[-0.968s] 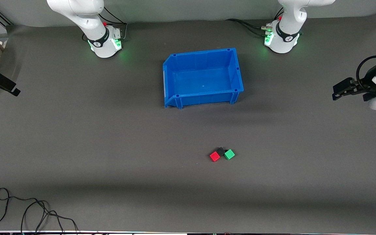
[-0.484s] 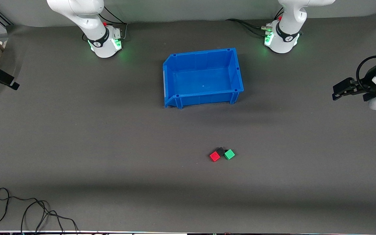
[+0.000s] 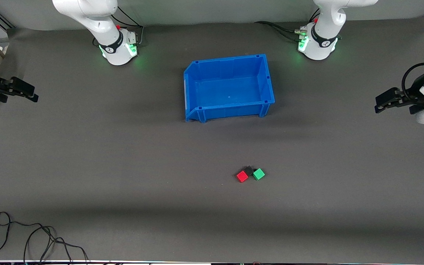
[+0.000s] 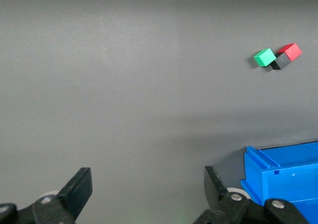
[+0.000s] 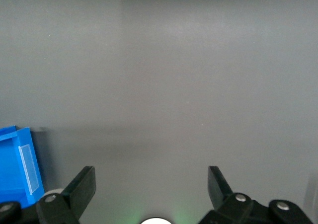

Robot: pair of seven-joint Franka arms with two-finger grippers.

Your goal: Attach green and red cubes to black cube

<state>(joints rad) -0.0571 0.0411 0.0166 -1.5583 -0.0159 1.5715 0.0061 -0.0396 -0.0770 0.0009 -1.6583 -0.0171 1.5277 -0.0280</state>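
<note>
The red cube (image 3: pixel 242 176), the black cube (image 3: pixel 248 170) and the green cube (image 3: pixel 258 174) sit pressed together in one cluster on the dark table, nearer to the front camera than the blue bin. The left wrist view shows the green cube (image 4: pixel 265 57), black cube (image 4: pixel 281 61) and red cube (image 4: pixel 289 50) touching, well away from the fingers. My left gripper (image 3: pixel 380 103) hangs open and empty at the left arm's end of the table, as its own view (image 4: pixel 147 184) confirms. My right gripper (image 3: pixel 33 94) is open and empty at the right arm's end (image 5: pixel 151 184).
A blue bin (image 3: pixel 267 79) stands empty between the two arm bases; its corner shows in the left wrist view (image 4: pixel 288 174) and the right wrist view (image 5: pixel 15 164). A black cable (image 3: pixel 31 235) lies coiled near the front edge at the right arm's end.
My right gripper has swung in from the table's edge toward the middle and shows more fully. The left arm and the cubes have not moved.
</note>
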